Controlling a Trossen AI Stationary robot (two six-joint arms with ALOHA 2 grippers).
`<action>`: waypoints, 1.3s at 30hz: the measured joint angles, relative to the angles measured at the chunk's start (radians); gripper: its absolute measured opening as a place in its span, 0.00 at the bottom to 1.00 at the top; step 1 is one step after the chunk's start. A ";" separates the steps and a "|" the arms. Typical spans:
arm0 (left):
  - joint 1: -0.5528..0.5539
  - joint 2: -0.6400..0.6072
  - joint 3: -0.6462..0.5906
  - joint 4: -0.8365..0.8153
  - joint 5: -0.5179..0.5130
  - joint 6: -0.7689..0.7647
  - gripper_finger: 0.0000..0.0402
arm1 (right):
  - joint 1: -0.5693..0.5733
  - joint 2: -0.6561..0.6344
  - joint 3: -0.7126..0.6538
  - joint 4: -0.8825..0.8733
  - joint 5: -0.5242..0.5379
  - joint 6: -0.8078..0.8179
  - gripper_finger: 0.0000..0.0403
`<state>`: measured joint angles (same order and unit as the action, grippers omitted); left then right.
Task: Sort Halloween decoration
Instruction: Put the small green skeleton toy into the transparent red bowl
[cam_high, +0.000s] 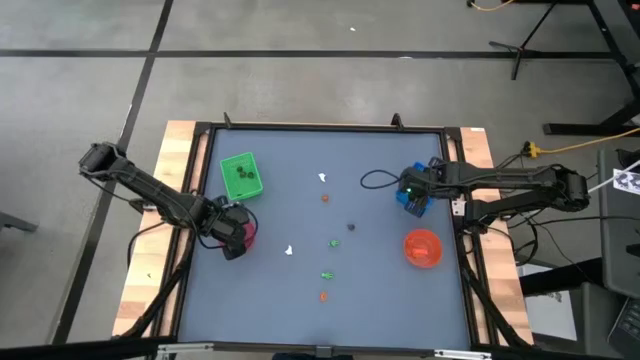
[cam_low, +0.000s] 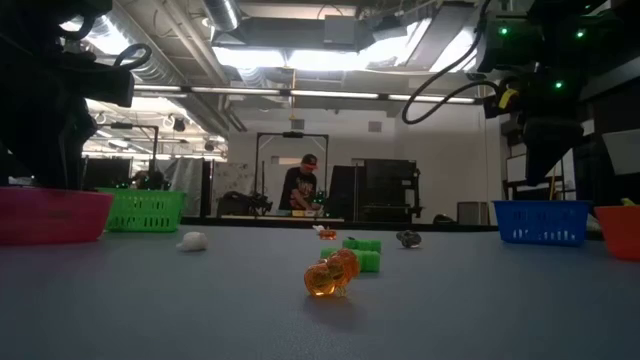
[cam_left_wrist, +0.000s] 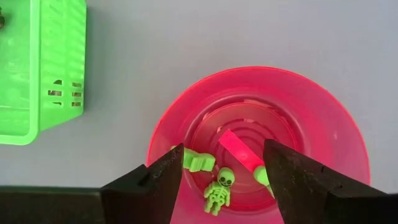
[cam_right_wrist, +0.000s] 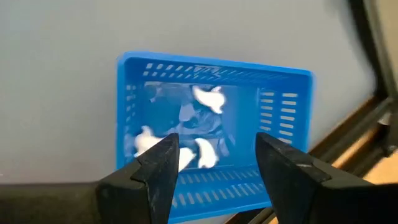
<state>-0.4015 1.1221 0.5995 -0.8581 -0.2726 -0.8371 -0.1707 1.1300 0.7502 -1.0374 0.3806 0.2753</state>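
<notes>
My left gripper (cam_left_wrist: 221, 167) hangs open above the pink bowl (cam_left_wrist: 323, 118), at the table's left (cam_high: 235, 237). Green figures lie in the bowl, among them a skeleton (cam_left_wrist: 219, 190). My right gripper (cam_right_wrist: 214, 160) stands open over the blue tray (cam_right_wrist: 124, 106), at the table's right (cam_high: 412, 192). White figures (cam_right_wrist: 208, 96) lie in that tray. Loose Halloween decoration lies on the table between the arms: white figures (cam_high: 323, 178) (cam_high: 290, 251), orange ones (cam_high: 325, 198) (cam_high: 323, 296), green ones (cam_high: 334, 242) (cam_high: 327, 274) and a dark one (cam_high: 350, 226).
A green tray (cam_high: 238, 176) with dark figures in it stands close beside the pink bowl. An orange bowl (cam_high: 422, 248) sits near the blue tray, at the right. A person (cam_low: 303, 185) stands in the room beyond the far edge.
</notes>
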 joint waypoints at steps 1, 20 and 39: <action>0.000 0.000 0.000 0.000 0.000 0.000 0.51 | 0.000 0.000 0.001 0.000 -0.015 -0.005 0.52; 0.000 0.000 0.000 0.027 0.000 0.001 0.51 | 0.001 0.000 0.140 0.416 -0.296 -0.075 0.52; 0.000 0.000 0.000 0.065 -0.001 0.002 0.51 | 0.287 0.256 0.140 0.824 -0.394 -0.152 0.52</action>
<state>-0.4015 1.1217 0.5995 -0.7930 -0.2737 -0.8356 0.1165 1.3862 0.8906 -0.2138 -0.0132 0.1228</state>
